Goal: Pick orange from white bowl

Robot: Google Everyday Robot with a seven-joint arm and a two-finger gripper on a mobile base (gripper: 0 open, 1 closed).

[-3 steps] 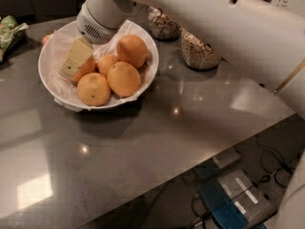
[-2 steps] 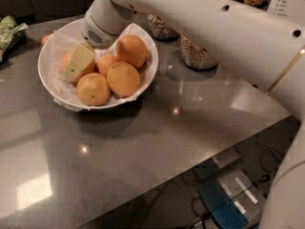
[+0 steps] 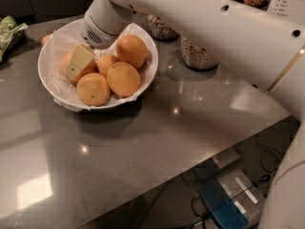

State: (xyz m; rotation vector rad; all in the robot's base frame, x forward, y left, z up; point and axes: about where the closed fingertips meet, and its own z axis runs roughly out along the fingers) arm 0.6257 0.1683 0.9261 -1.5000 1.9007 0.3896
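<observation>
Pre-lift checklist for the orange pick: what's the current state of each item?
1. Is the gripper inside the white bowl? Ok, on its left side.
2. Is the gripper lined up on an orange? Ok.
3. Is there a firm hold on that orange? Cannot tell.
4. Is there room around it? Not ok: a smaller orange sits close beside it.
5. Is the jar clear of the bowl? Ok: it stands apart, behind on the right.
6. Is the bowl resting flat on the table? Ok.
</observation>
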